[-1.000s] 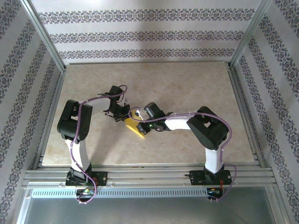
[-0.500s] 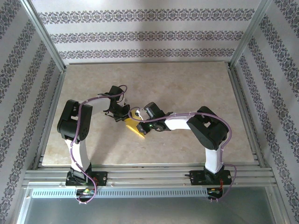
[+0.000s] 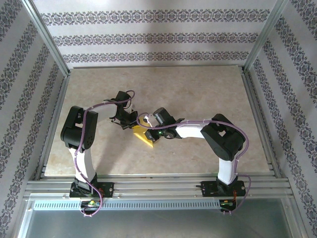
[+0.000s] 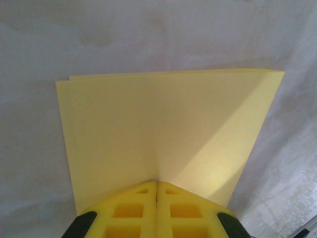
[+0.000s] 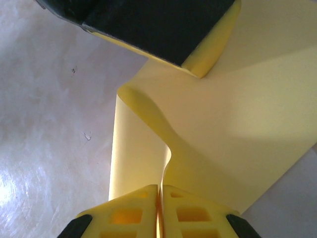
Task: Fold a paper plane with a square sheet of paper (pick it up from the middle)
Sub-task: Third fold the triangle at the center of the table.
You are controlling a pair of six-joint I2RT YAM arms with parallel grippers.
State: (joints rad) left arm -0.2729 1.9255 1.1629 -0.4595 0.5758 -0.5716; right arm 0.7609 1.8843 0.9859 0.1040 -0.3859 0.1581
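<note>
Over the surface [image 3: 198, 89], the left jaws press down on the doubled sheet [image 4: 163, 129] and the right jaws pinch it; keeping its edges matched and taut should sharpen the crease.

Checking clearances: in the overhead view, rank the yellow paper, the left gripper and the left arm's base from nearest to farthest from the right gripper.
1. yellow paper: pinched in the right gripper, table centre.
2. left gripper: just to its left, pressing down on the same paper.
3. left arm's base: near edge, far left.

lab test booth: aluminium frame [image 3: 158, 187], wallpapered panels [image 3: 158, 37], marbled tabletop [image 3: 198, 89].
</note>
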